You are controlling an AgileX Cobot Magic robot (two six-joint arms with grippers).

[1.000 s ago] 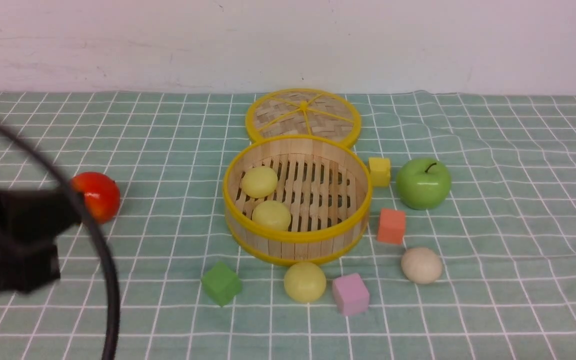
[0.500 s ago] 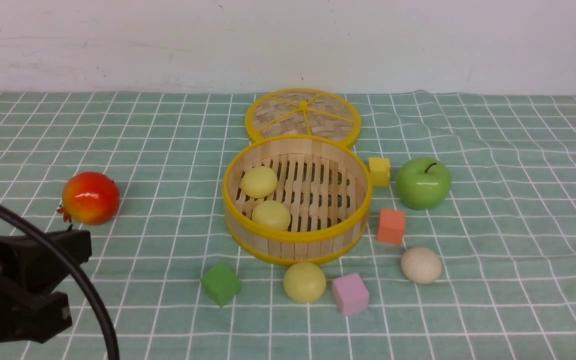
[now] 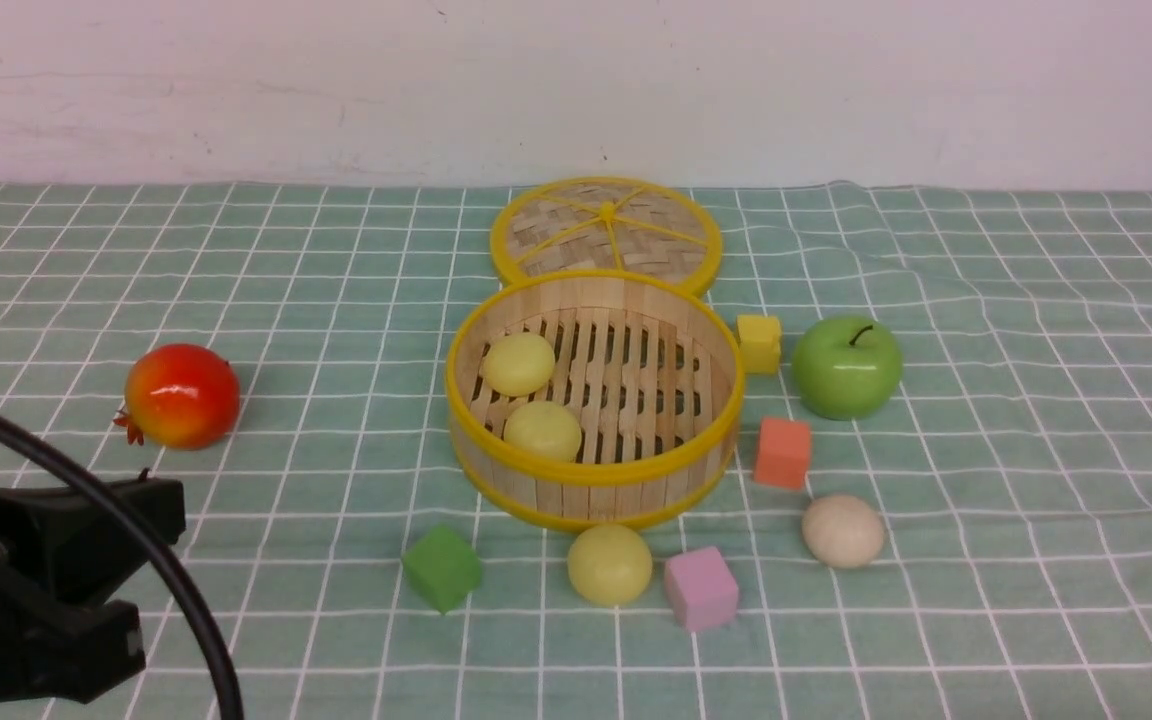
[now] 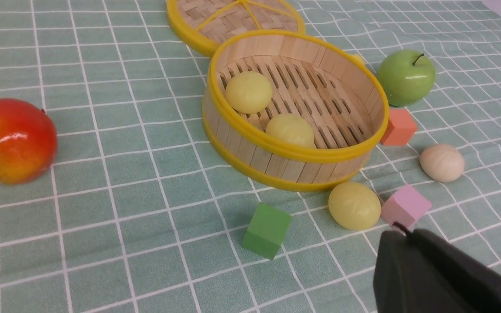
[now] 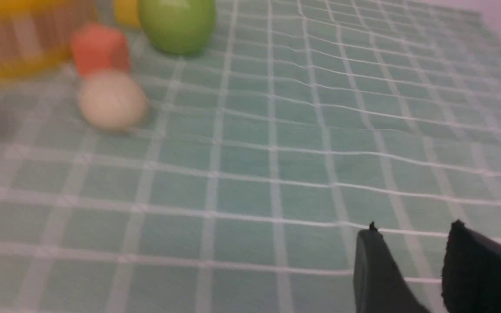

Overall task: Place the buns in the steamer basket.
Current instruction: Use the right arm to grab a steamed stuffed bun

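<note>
Wooden-slat steamer basket [image 3: 591, 495], matt buns [image 3: 609, 565], glossy apple [image 3: 846, 367], wrinkled cloth [image 3: 1036, 500]

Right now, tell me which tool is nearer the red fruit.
Left. The left tool sits close to the red fruit, on the robot's side of it. The right tool is outside the front view, over bare cloth, with the off-white bun ahead of it.

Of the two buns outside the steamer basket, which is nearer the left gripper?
The pale yellow round bun, between the green foam cube and pink foam cube; the off-white bun lies farther right, near the orange cube.
</note>
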